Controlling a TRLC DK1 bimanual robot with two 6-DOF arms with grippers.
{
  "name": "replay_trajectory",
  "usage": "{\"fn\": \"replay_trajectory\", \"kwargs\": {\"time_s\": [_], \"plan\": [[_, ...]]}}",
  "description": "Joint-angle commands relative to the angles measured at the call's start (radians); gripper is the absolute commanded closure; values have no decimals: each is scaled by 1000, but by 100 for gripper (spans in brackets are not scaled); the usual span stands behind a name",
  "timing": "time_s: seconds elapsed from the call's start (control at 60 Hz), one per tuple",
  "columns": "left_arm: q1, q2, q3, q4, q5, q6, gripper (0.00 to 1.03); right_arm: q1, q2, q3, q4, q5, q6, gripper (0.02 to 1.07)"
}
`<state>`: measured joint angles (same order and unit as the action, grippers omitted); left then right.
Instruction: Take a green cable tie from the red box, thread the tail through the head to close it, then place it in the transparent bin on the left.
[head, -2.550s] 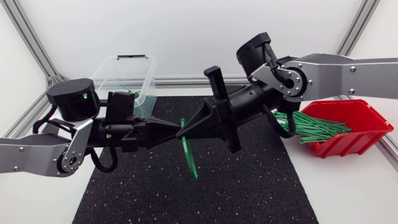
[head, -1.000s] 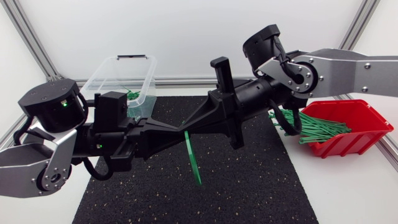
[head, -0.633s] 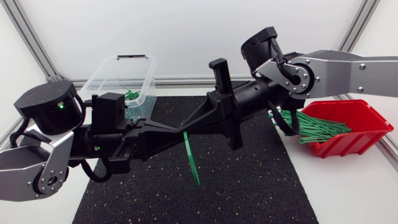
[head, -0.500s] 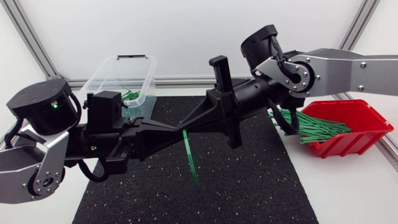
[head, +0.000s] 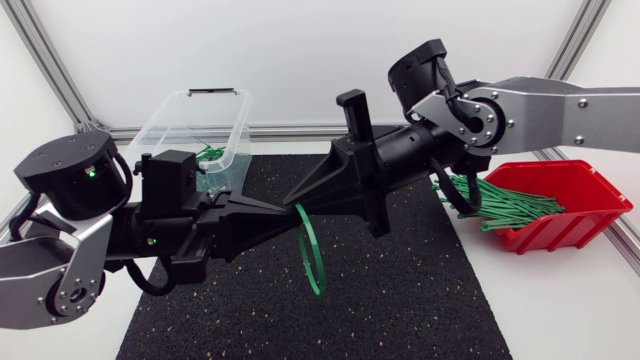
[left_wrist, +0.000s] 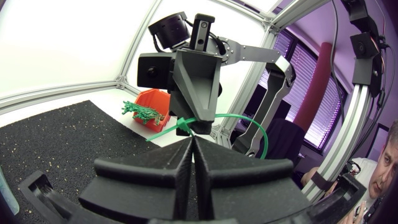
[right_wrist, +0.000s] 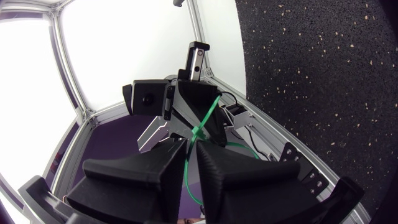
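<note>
Green plastic cable tie (head: 319, 283), looped | we judge it light, springy, slick | grip strap near head | left end effector (head: 287, 211) and right end effector (head: 299, 204) pinch it.

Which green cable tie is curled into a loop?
The cable tie held between the left gripper and right gripper; the ties heaped in the red box lie straight.

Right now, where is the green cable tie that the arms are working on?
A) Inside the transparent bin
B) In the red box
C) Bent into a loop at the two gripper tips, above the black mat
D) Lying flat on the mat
C: the cable tie hangs as a loop where the left gripper and right gripper meet over the black mat.
</note>
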<state>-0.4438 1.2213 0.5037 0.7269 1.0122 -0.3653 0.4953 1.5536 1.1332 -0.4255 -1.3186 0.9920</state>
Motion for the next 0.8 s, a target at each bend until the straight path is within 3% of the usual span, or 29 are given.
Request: {"fn": "replay_trajectory", "kwargs": {"time_s": [0.0, 0.45, 0.783], "plan": [[-7, 14, 12, 42, 22, 26, 100, 2, -6, -18, -4, 32, 17, 80], [76, 61, 48, 42, 23, 35, 100, -20, -75, -53, 5, 32, 14, 79], [39, 52, 41, 39, 23, 28, 100, -67, -21, -47, 25, 27, 13, 79]]}}
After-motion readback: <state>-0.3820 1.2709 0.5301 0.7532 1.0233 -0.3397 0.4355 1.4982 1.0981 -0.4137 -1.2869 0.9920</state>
